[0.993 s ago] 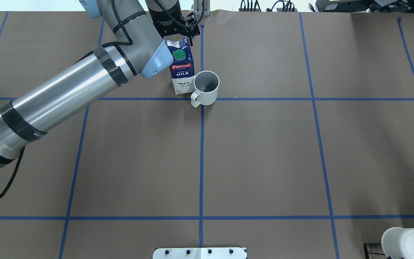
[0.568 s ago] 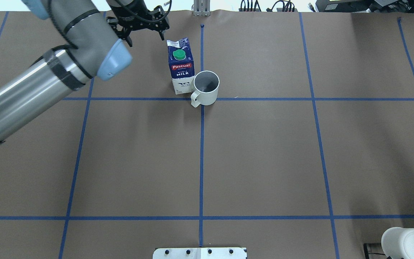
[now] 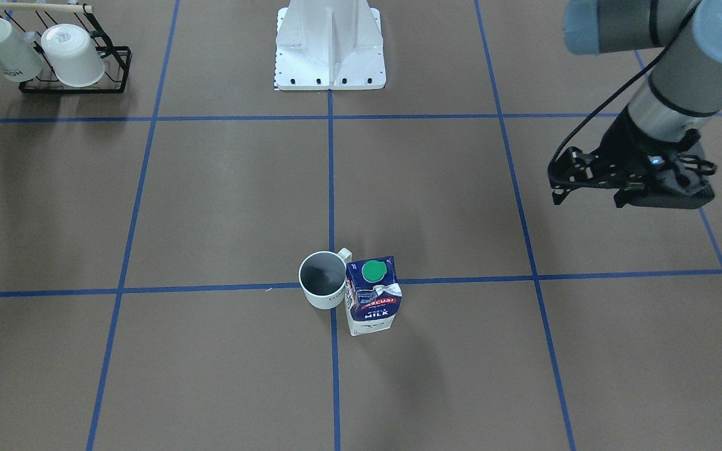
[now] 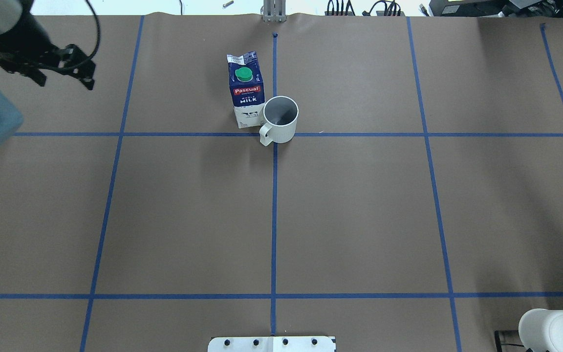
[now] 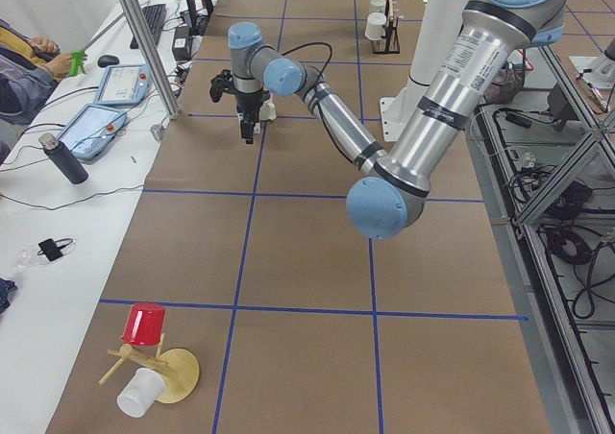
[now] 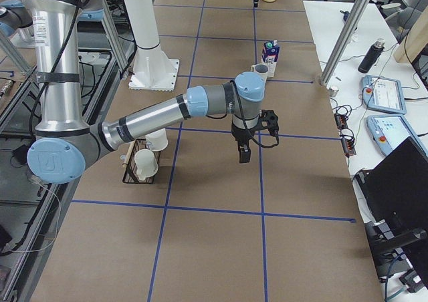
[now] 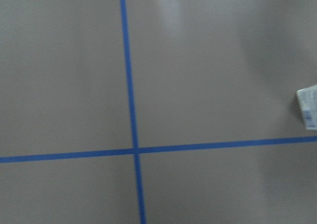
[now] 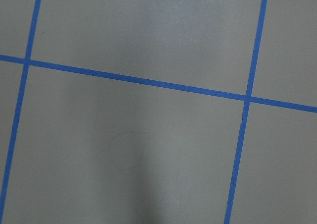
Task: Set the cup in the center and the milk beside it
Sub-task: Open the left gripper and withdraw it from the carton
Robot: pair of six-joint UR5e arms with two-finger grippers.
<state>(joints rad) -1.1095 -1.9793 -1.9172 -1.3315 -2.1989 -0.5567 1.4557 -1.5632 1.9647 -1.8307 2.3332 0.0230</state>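
Observation:
The white cup (image 4: 280,119) stands upright on the center crossing (image 4: 274,135) of blue tape; it also shows in the front-facing view (image 3: 322,280). The milk (image 4: 245,90) stands upright right beside it, on its left in the overhead view, and on its right in the front-facing view (image 3: 371,299). My left gripper (image 4: 66,80) is open and empty, far left of the milk; it also shows in the front-facing view (image 3: 586,200). My right gripper (image 6: 243,152) shows only in the exterior right view, high above the table; it is open.
A black rack (image 3: 73,84) with white mugs stands near the robot's base plate (image 3: 329,78) on its right side; one of its mugs shows in the overhead view (image 4: 552,330). A red cup and a wooden stand (image 5: 154,357) lie at the table's left end.
My left arm has swung away from the milk to the left with the gripper open. The milk and the cup have not moved.

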